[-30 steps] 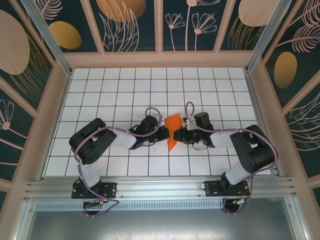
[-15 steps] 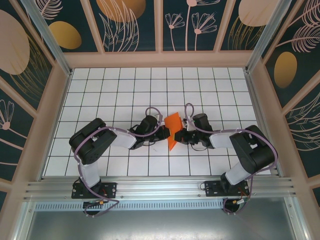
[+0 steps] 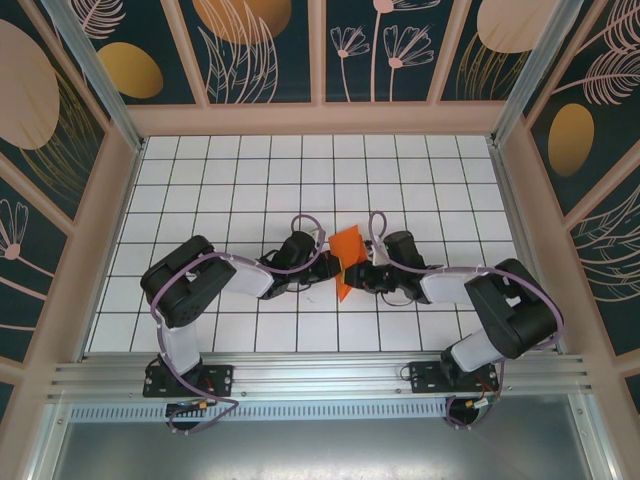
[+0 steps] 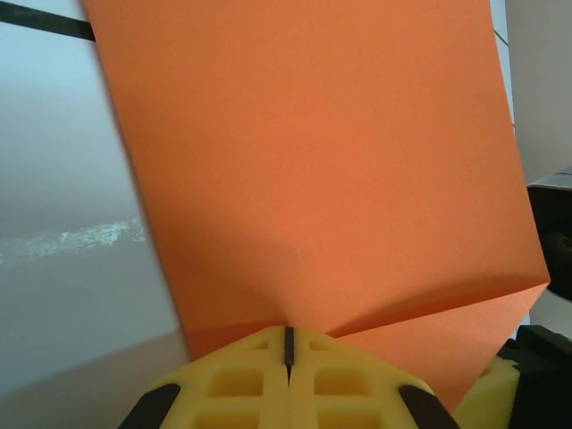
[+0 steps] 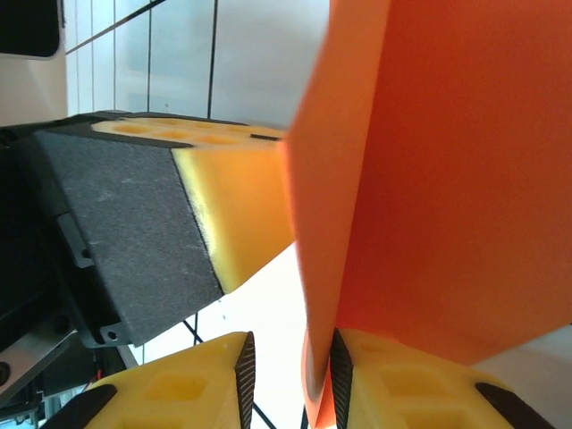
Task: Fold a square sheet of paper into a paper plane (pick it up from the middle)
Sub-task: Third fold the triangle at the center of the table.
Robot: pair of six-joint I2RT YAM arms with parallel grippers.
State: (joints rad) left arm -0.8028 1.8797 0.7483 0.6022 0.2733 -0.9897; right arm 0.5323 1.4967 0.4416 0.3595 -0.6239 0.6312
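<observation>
The left arm is reaching in from the near left corner of the white grid table toward its middle. The left gripper is clenching its yellow fingers flat together on one edge of the orange paper sheet, with no gap showing between them. The sheet is standing up between the two grippers, about midway between the table's left and right edges and somewhat nearer the near edge than the far one. In the left wrist view a folded flap is showing along the sheet's lower right part. The right gripper is keeping its jaws apart. An edge of the sheet is sitting in the gap close against one dark pad, and the other side is clear. The right arm is stretching in from the near right corner.
</observation>
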